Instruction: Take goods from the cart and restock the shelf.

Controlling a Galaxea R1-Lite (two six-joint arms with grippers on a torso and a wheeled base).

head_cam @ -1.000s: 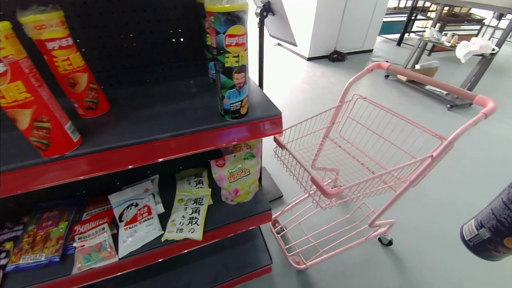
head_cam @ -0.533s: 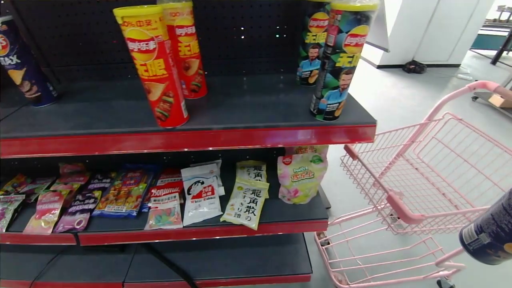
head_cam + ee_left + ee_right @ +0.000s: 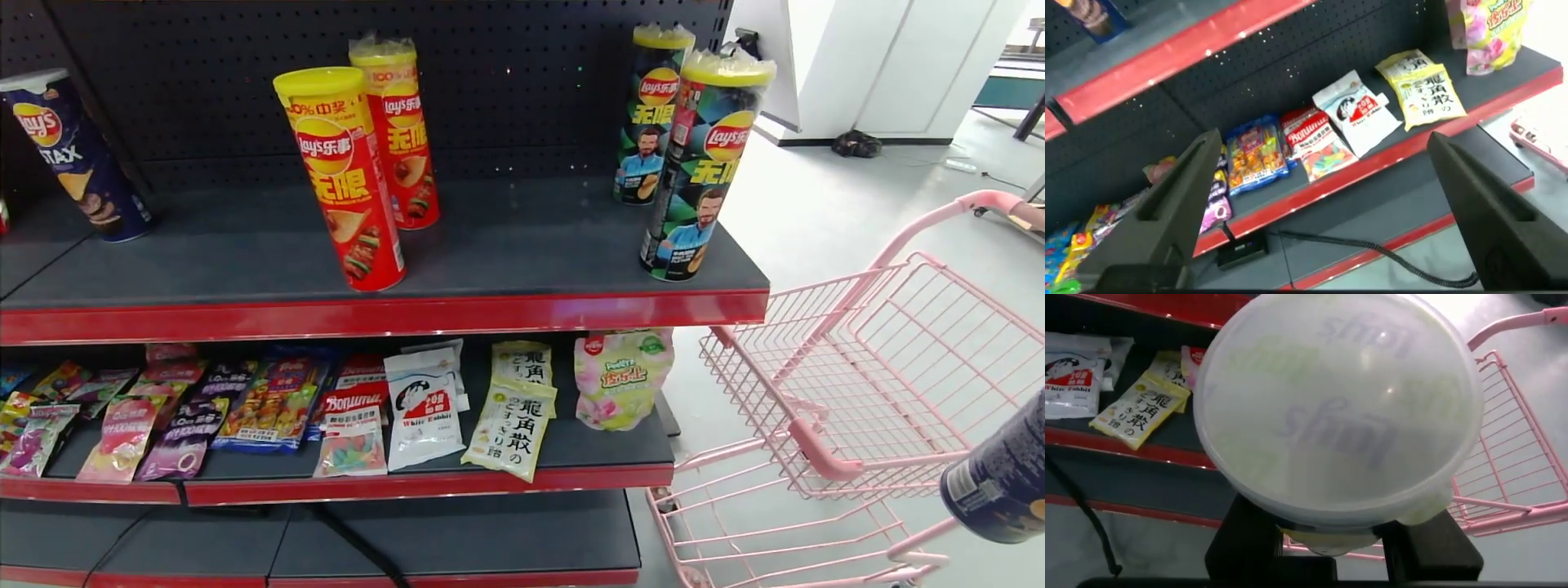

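A dark blue chips can [image 3: 1000, 482] hangs tilted at the lower right of the head view, beside the pink cart [image 3: 865, 392]. My right gripper [image 3: 1331, 543] is shut on this can, and its translucent lid [image 3: 1335, 408] faces the wrist camera. The upper shelf [image 3: 506, 237] carries two red cans [image 3: 347, 180], two green-black cans [image 3: 698, 171] at its right end and one dark blue can [image 3: 77, 155] at the far left. My left gripper [image 3: 1323, 151] is open with nothing between its fingers, in front of the lower shelf [image 3: 1372, 163].
Several snack bags [image 3: 424, 408] lie in a row on the lower shelf. The upper shelf has bare room between the can groups. The bottom shelf [image 3: 457, 531] has a black cable running across it. Grey floor lies to the right, behind the cart.
The head camera has swung left from the cart to face the shelf, then shifted a little more. The held can stays at the lower right of the view.
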